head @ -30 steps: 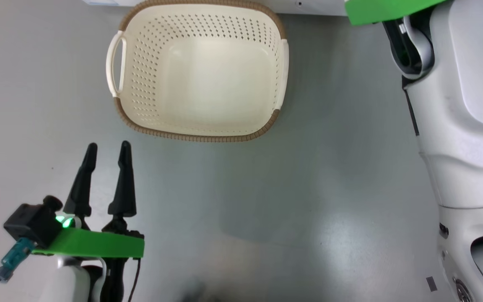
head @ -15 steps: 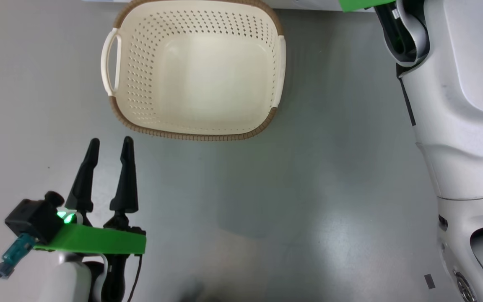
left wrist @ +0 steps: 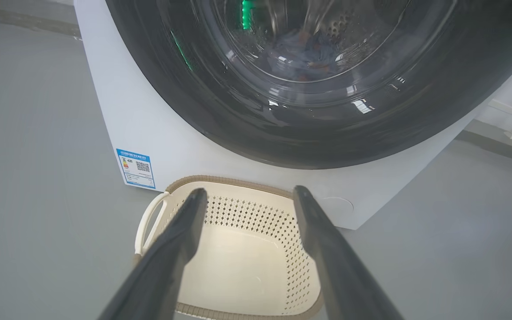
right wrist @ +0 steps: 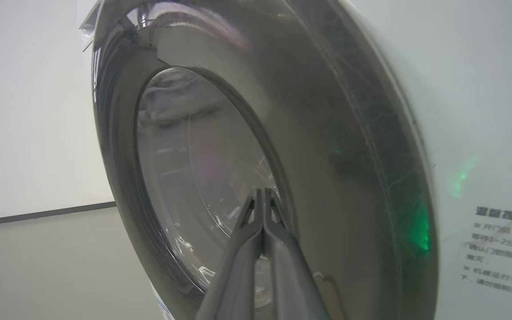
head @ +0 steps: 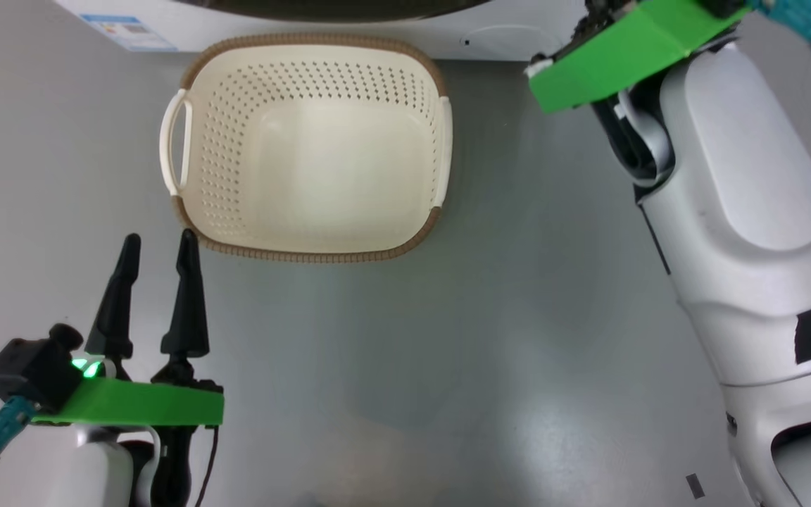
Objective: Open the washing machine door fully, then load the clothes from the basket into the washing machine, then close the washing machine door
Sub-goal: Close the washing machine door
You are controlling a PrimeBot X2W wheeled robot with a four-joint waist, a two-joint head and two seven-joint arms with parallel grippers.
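The basket (head: 229, 141) was empty; the clothes (left wrist: 301, 50) lay behind the door (right wrist: 327, 133), seemingly shut. Right jaws pressed together, left jaws spread.

Head view: you look steeply down at the floor (head: 518, 317), basket (head: 307, 151) upper middle, washing machine (head: 504, 36) along the top edge.
Left wrist view: from above, you look down at the washing machine door (left wrist: 282, 120) and the basket, near.
Right wrist view: you skim slantwise along the door glass, very close.
Shared: basket and label sticker (head: 127, 29), head and left wrist; door, both wrists.
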